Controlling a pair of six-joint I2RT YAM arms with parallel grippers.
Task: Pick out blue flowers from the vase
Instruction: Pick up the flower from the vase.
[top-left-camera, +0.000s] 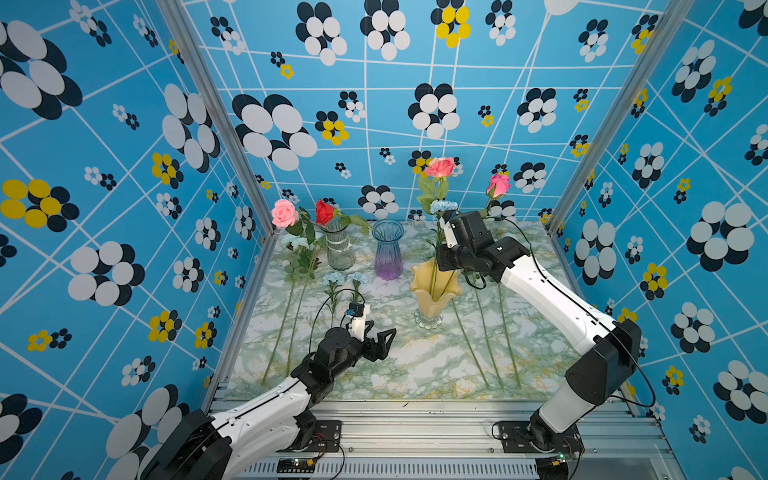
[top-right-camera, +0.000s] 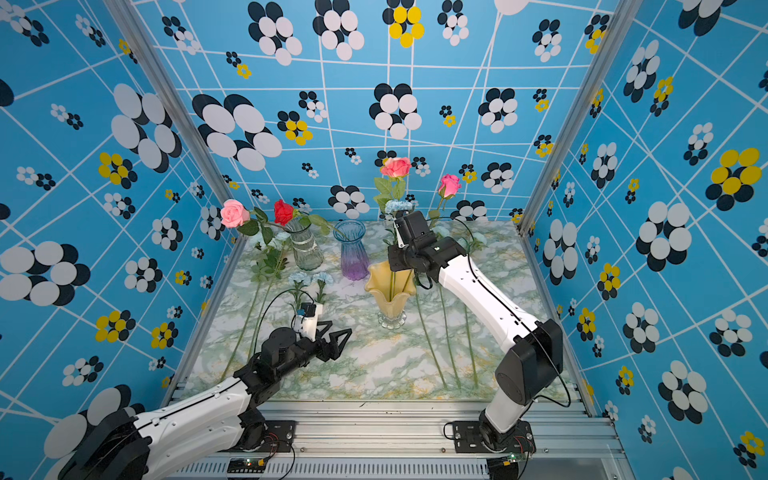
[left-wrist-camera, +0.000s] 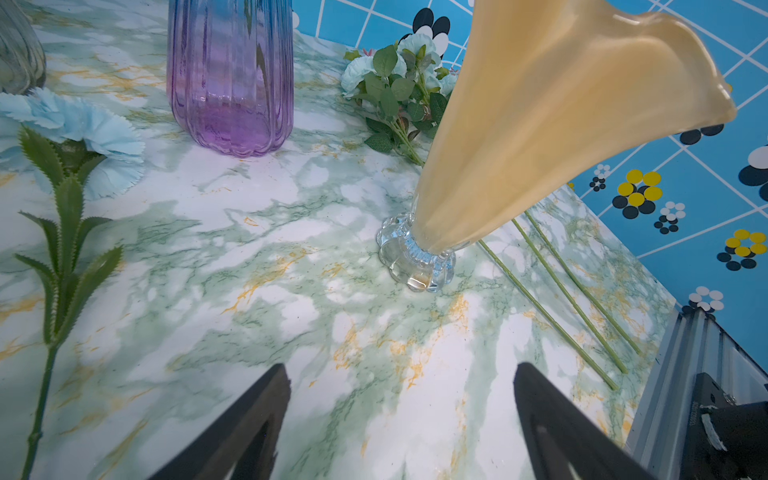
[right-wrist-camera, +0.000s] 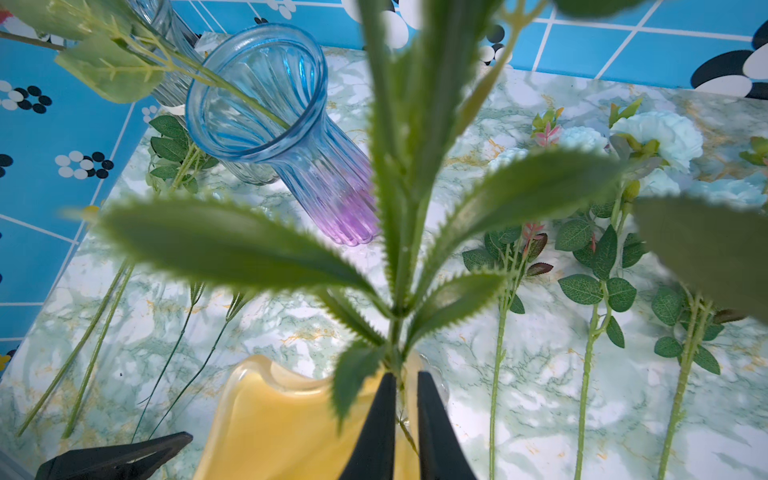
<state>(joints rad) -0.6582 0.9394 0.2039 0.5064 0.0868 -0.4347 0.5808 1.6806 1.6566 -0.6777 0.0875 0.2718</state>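
A yellow fluted vase (top-left-camera: 434, 291) stands mid-table and holds one small blue flower (top-left-camera: 444, 206) and two pink roses (top-left-camera: 439, 167). My right gripper (right-wrist-camera: 406, 376) hovers just over the vase rim (right-wrist-camera: 282, 415). Its fingers stand a narrow slit apart with the flower's leafy stem (right-wrist-camera: 401, 291) in the slit. Whether they pinch it I cannot tell. Two small blue flowers (top-left-camera: 333, 278) lie left of the vase, and larger ones (right-wrist-camera: 660, 137) lie to its right. My left gripper (top-left-camera: 384, 340) is open and empty, low over the table in front of the vase.
A blue-to-purple glass vase (top-left-camera: 387, 255) with a red rose stands behind and left of the yellow one. Beside it is a clear vase (top-left-camera: 340, 249) with a pink rose. Long stems (top-left-camera: 486, 345) lie on the marble top at right and along the left edge.
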